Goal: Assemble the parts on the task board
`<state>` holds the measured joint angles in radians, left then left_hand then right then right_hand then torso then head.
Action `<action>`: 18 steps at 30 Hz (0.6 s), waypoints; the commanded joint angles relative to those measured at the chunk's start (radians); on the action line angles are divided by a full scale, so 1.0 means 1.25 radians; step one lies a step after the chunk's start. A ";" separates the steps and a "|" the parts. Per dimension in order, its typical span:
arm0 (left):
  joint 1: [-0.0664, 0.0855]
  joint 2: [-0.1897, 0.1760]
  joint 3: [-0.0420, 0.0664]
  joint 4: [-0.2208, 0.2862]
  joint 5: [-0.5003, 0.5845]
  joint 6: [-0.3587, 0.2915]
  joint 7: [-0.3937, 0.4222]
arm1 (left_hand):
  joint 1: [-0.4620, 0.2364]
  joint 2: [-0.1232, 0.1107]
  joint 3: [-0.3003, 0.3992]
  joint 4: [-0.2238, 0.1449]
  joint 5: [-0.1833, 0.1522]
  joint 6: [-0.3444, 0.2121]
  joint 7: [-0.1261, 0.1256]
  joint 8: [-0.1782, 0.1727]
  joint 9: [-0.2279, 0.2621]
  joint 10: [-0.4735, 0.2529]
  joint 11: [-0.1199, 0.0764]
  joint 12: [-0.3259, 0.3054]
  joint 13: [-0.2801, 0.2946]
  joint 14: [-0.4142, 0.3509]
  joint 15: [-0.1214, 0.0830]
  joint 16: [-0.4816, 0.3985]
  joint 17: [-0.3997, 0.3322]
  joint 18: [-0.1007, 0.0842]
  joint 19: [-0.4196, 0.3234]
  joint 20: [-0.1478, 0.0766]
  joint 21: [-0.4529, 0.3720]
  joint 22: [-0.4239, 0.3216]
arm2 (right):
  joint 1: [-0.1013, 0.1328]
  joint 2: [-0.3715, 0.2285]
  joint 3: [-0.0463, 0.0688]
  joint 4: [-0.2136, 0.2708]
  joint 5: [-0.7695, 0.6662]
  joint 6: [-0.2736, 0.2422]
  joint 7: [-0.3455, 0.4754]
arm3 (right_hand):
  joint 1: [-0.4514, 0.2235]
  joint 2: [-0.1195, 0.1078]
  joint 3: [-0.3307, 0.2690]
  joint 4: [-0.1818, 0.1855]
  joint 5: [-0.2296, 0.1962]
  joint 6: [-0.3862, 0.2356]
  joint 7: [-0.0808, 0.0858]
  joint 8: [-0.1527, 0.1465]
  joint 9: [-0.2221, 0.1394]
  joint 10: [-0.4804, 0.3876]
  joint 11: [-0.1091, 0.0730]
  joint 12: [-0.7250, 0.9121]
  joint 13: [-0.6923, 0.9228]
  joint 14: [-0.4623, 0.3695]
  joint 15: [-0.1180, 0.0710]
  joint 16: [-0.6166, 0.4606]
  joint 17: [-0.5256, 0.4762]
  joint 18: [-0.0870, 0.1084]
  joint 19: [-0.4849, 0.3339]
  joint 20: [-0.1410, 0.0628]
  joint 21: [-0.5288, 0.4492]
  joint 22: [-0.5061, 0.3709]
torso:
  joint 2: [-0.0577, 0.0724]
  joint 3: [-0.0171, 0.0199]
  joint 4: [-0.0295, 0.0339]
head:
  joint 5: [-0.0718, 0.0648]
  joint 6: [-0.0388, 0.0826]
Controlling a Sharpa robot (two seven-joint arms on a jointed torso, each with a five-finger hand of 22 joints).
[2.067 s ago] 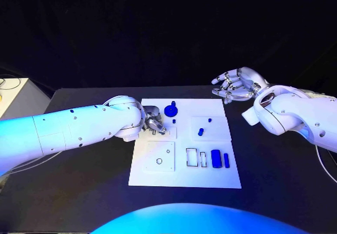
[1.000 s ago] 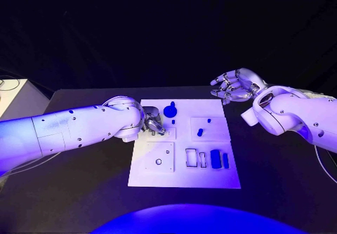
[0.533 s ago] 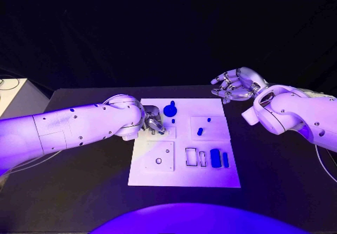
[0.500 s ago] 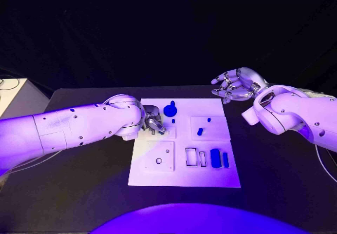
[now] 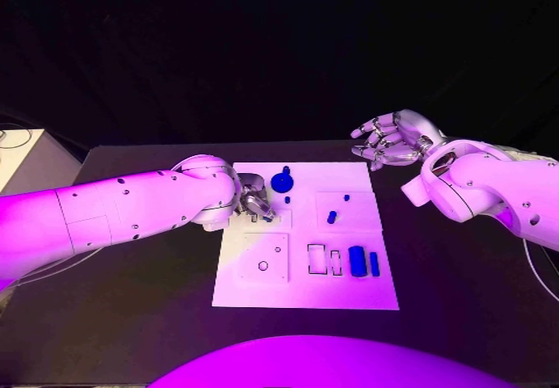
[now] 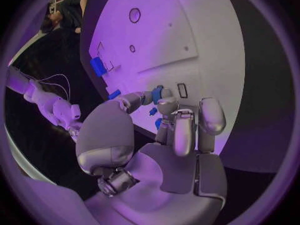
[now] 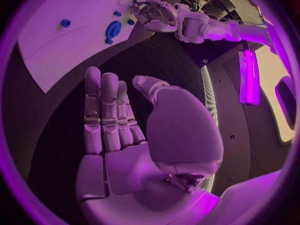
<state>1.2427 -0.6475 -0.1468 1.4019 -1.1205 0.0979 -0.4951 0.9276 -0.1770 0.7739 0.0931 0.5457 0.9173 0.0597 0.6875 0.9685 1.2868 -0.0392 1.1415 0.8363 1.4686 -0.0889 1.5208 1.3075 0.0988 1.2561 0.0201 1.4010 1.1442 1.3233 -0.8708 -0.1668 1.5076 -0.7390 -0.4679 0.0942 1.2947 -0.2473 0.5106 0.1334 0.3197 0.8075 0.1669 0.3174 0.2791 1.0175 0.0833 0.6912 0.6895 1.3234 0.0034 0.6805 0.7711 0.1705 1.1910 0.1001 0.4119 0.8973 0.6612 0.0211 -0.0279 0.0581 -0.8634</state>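
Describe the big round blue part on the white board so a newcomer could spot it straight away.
Start at the white task board in the middle of the black table. Go to its far edge, just beyond the left robot hand. The round blue part sits there, the only disc-shaped piece; the others are small or bar-shaped.

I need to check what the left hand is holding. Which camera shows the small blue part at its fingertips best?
The left wrist view: the small blue part sits pinched at the silver left hand fingertips, over the white task board. In the head view the left hand hides it. The right wrist view shows that hand far off.
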 commanded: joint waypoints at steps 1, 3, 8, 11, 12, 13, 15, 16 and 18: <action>-0.010 0.001 -0.009 -0.001 -0.012 0.043 -0.007 | 0.008 0.018 0.157 -0.161 -0.003 0.018 -0.021 0.005 0.001 0.005 0.000 0.004 0.004 0.063 -0.004 0.003 0.137 -0.004 0.006 -0.002 0.001 0.001 | 0.000 -0.001 0.000 0.001 0.003 -0.006 0.006 | 0.004 0.002 0.000 -0.004 0.004 -0.001 0.005 0.002 0.001 -0.006 0.001 -0.004 -0.001 -0.004 0.001 -0.003 0.001 0.008 0.003 0.005 -0.005 -0.001 | 0.000 0.0002 0.0005 | 0.000 -0.001; -0.010 0.001 -0.009 0.000 -0.015 0.042 -0.008 | 0.008 0.018 0.156 -0.162 -0.003 0.018 -0.021 0.005 0.001 0.007 -0.001 0.005 0.006 0.063 -0.004 0.004 0.138 -0.004 0.007 -0.002 0.002 0.003 | 0.000 -0.001 0.000 0.001 0.003 -0.005 0.006 | 0.004 0.002 0.000 -0.004 0.004 -0.002 0.006 0.003 0.000 -0.007 0.001 -0.004 -0.001 -0.005 0.001 -0.005 0.002 0.008 0.003 0.005 -0.006 -0.002 | 0.000 0.0000 0.0007 | 0.001 -0.002; -0.010 0.001 -0.009 0.001 -0.023 0.040 -0.009 | 0.011 0.016 0.154 -0.166 0.000 0.021 -0.023 0.007 0.001 0.016 -0.003 0.016 0.021 0.065 -0.005 0.007 0.143 -0.006 0.014 -0.003 0.005 0.010 | 0.000 -0.001 0.000 0.001 0.003 -0.003 0.005 | 0.003 0.002 0.000 -0.004 0.004 -0.002 0.006 0.003 0.000 -0.007 0.002 -0.005 -0.002 -0.005 0.002 -0.006 0.002 0.008 0.002 0.005 -0.007 -0.003 | 0.000 -0.0001 0.0004 | 0.002 -0.002; -0.010 0.000 -0.010 0.001 -0.028 0.039 -0.010 | 0.012 0.016 0.153 -0.167 0.002 0.024 -0.024 0.008 0.001 0.020 -0.004 0.019 0.025 0.066 -0.006 0.008 0.146 -0.006 0.016 -0.003 0.006 0.013 | 0.000 -0.001 0.000 0.000 0.003 -0.002 0.004 | 0.002 0.002 -0.001 -0.004 0.004 -0.003 0.006 0.003 0.000 -0.008 0.002 -0.005 -0.002 -0.005 0.002 -0.007 0.002 0.008 0.002 0.006 -0.008 -0.003 | -0.001 0.0003 0.0005 | 0.002 -0.002; -0.010 0.000 -0.010 0.001 -0.030 0.040 -0.010 | 0.012 0.016 0.152 -0.167 0.002 0.025 -0.025 0.009 0.001 0.021 -0.004 0.020 0.027 0.066 -0.006 0.009 0.147 -0.006 0.017 -0.003 0.006 0.013 | 0.000 -0.001 0.000 0.000 0.003 -0.002 0.004 | 0.002 0.002 -0.001 -0.004 0.004 -0.003 0.006 0.003 0.000 -0.008 0.002 -0.005 -0.002 -0.005 0.002 -0.007 0.002 0.008 0.002 0.006 -0.008 -0.003 | -0.001 0.0001 0.0006 | 0.002 -0.002; -0.010 0.000 -0.010 0.000 -0.030 0.040 -0.010 | 0.013 0.017 0.152 -0.167 0.003 0.027 -0.026 0.009 0.001 0.024 -0.005 0.023 0.030 0.067 -0.007 0.010 0.150 -0.007 0.018 -0.003 0.007 0.015 | 0.000 -0.001 0.000 0.000 0.003 -0.002 0.004 | 0.002 0.002 -0.001 -0.004 0.004 -0.003 0.006 0.003 0.000 -0.008 0.002 -0.005 -0.002 -0.005 0.002 -0.007 0.002 0.008 0.002 0.006 -0.008 -0.003 | -0.001 0.0002 0.0006 | 0.002 -0.003; -0.010 0.000 -0.010 0.000 -0.033 0.043 -0.010 | 0.013 0.017 0.151 -0.167 0.003 0.029 -0.026 0.010 0.000 0.027 -0.006 0.024 0.032 0.067 -0.007 0.011 0.151 -0.007 0.020 -0.004 0.008 0.017 | -0.001 -0.001 0.000 0.000 0.003 -0.002 0.004 | 0.001 0.002 -0.001 -0.004 0.005 -0.004 0.007 0.002 0.000 -0.009 0.002 -0.005 -0.003 -0.006 0.003 -0.009 0.003 0.008 0.002 0.006 -0.009 -0.004 | -0.001 0.0002 0.0007 | 0.002 -0.002; -0.010 0.000 -0.010 0.000 -0.033 0.043 -0.010 | 0.013 0.017 0.151 -0.167 0.003 0.030 -0.027 0.010 0.000 0.027 -0.006 0.024 0.031 0.067 -0.007 0.012 0.152 -0.007 0.020 -0.004 0.008 0.017 | -0.001 -0.001 0.000 0.000 0.004 -0.003 0.004 | 0.001 0.002 -0.001 -0.004 0.005 -0.004 0.007 0.002 0.000 -0.009 0.002 -0.005 -0.003 -0.006 0.003 -0.009 0.003 0.008 0.002 0.006 -0.009 -0.004 | -0.001 0.0001 0.0007 | 0.002 -0.002; -0.010 0.000 -0.010 0.000 -0.035 0.043 -0.010 | 0.013 0.019 0.150 -0.167 0.003 0.033 -0.028 0.010 -0.001 0.028 -0.007 0.022 0.026 0.068 -0.008 0.013 0.155 -0.008 0.021 -0.004 0.008 0.018 | -0.001 -0.001 0.000 -0.001 0.004 -0.003 0.004 | 0.001 0.002 -0.001 -0.004 0.005 -0.004 0.007 0.002 0.000 -0.009 0.002 -0.005 -0.003 -0.006 0.003 -0.009 0.003 0.008 0.002 0.006 -0.009 -0.004 | 0.000 0.0000 0.0005 | 0.003 -0.002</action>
<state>1.2419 -0.6467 -0.1488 1.4046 -1.1482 0.0976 -0.4907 0.9251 -0.1745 0.7671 0.0862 0.5462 0.9242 0.0529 0.6985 0.9679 1.3156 -0.0463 1.1687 0.8721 1.4648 -0.0927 1.5303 1.3075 0.0988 1.2778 0.0164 1.4048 1.1657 1.3230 -0.8713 -0.1668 1.5068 -0.7387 -0.4683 0.0940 1.2947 -0.2474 0.5106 0.1334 0.3196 0.8027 0.1688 0.3173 0.2790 1.0142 0.0872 0.6912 0.6871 1.3197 0.0071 0.6728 0.7731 0.1705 1.1910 0.1001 0.4037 0.8927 0.6606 0.0212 -0.0270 0.0613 -0.8662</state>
